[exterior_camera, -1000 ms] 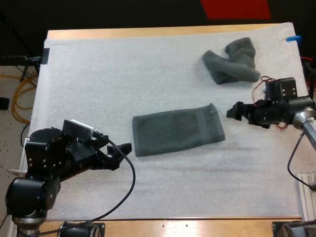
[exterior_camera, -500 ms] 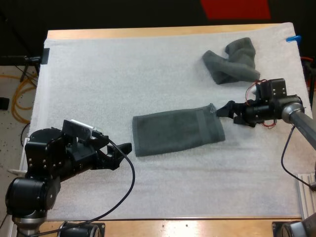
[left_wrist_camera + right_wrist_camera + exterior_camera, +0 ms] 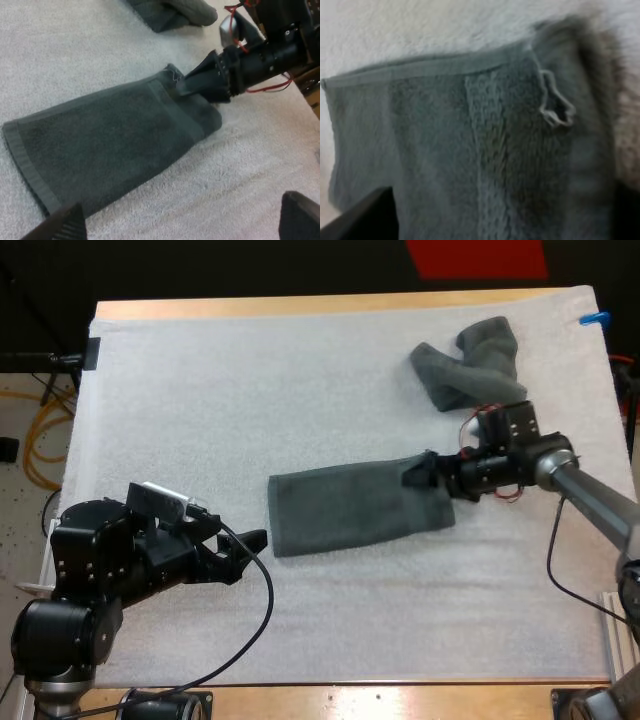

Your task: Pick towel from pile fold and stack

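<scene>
Right gripper [image 3: 418,476] is hanging spread wide, gripping nothing, tips over the right short end of the flat dark grey-green terry towel [image 3: 345,510] | towel is lying mid-frame, long axis running left-right | left gripper [image 3: 252,540], likewise spread, is sitting just off its lower-left corner.

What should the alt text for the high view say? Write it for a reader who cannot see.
The right gripper reaches over the right end of a flat towel, dark grey-green, in the middle of a white mat. The left gripper sits beside the towel's left end, and a crumpled towel lies at the mat's far right.
</scene>
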